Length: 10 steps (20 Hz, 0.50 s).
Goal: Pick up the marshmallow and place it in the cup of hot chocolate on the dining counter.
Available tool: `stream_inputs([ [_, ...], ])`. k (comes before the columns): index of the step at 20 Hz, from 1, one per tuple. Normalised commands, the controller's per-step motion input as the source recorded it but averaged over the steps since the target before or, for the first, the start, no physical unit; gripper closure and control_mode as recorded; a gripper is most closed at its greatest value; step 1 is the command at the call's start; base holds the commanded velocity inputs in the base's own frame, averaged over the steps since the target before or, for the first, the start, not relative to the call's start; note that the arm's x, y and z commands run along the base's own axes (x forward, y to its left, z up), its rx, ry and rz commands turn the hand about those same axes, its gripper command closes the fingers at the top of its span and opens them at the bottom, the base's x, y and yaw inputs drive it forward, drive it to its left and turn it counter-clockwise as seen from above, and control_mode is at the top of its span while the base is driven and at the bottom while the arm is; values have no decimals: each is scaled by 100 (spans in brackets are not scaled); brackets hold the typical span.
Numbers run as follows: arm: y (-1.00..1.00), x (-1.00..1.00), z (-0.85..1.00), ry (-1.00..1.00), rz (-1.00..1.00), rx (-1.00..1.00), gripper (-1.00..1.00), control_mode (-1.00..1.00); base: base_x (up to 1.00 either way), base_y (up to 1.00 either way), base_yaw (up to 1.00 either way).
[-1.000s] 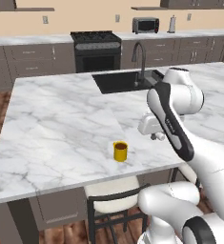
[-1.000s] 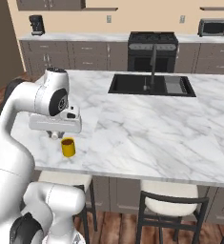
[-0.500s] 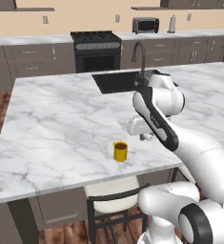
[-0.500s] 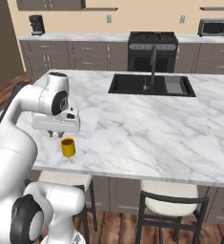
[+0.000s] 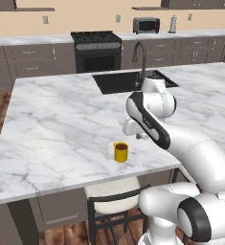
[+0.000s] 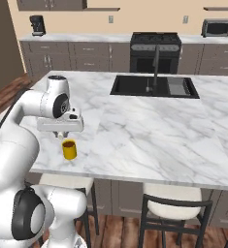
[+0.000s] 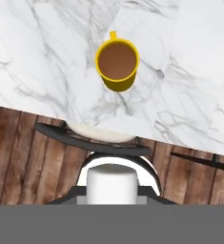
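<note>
The gripper (image 7: pixel 112 194) is pinching the marshmallow (image 7: pixel 112 185), a small white block seen between the dark finger tips at the bottom of the hand view. The cup (image 7: pixel 117 64) of hot chocolate, yellow with brown liquid to near the rim, stands on the marble counter (image 5: pixel 61 119) near its front edge, above a stool (image 7: pixel 92 138). In the hand view the cup lies ahead of the marshmallow, not under it, so the hand is not yet over the opening; the base views agree, with the gripper (image 6: pixel 63 134) up above the counter and a little in front of the cup (image 6: pixel 69 149), toward the stool.

The step in hand is the carry to the cup. To do it well, I judge the hand should travel toward the cup at its present height until the brown liquid sits straight under the marshmallow, and only then come down. The handle points away from the stool, so it is no obstacle from above. The fingers should part only once low over the opening, since the block is light and could bounce off the rim. The cup stands close to the counter's edge, so a nudge could tip it over.
</note>
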Motion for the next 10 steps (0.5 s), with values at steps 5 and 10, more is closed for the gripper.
stream_inputs([
  [5, 32, 29, -15, -11, 0, 0, 100, -100, 0, 0, 0],
  [10, 29, 32, -36, -10, 0, -1, 100, -100, 0, 0, 0],
])
